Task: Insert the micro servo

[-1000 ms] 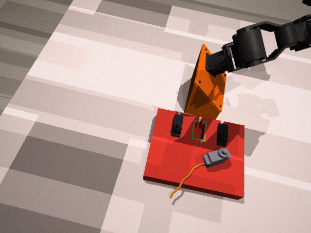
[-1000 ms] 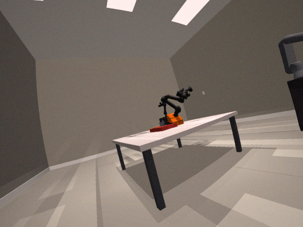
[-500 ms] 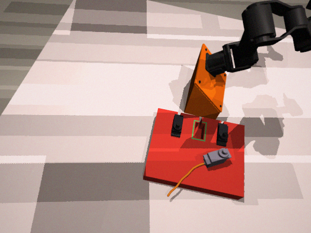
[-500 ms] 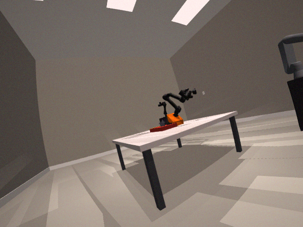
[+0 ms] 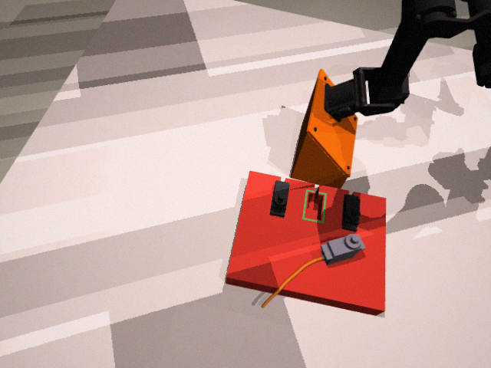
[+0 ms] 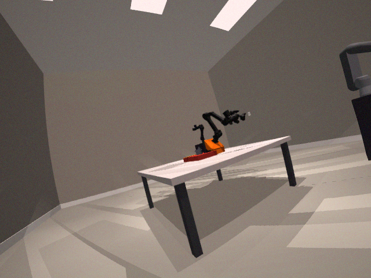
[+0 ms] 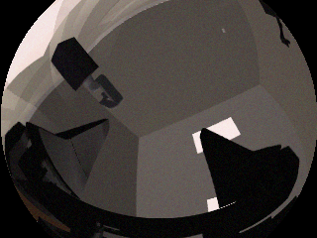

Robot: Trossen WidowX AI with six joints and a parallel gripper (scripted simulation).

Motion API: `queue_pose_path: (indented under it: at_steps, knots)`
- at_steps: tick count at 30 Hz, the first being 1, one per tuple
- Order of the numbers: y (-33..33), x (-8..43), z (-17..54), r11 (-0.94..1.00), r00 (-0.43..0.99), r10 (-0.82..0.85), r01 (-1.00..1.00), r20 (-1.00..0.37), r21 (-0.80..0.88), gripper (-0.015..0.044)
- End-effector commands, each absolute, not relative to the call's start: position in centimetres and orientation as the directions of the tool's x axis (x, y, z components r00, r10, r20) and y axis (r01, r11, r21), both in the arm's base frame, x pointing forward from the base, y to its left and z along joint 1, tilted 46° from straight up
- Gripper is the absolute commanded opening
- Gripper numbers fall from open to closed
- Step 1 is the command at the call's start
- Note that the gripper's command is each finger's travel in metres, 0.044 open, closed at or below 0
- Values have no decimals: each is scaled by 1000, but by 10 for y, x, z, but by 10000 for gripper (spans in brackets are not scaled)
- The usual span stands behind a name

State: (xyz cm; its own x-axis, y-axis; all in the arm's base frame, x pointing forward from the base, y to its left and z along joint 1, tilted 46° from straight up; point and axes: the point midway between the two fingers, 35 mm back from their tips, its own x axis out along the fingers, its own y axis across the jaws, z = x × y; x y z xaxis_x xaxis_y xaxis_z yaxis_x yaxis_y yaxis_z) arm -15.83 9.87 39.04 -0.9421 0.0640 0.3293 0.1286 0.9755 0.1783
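Observation:
The loose micro servo, a grey block, lies on the red deck, outside the pocket, with its round shaft boss facing up. Its orange cable curves over the deck's near edge. The marked pocket's green outline surrounds an empty recess between two black servos; a notch opens at the deck's far edge. My gripper is open and empty, with its fingers wide apart. In the exterior view it is high above the table, well away from the deck; its fingertips are too small to make out there.
The orange arm base stands just behind the deck. A slim black upright with a small head rises beside it. The white table carries them. A black cabinet with a grey device stands at the far right.

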Motion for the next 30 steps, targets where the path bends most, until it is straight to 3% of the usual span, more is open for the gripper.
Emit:
queue_pose_path:
  at_steps: [1,30]
  knots:
    - [116,-154,392,975,-933,134,185,335,123,440]
    - [231,-87,377,794,-755,600,524,264,-308,440]
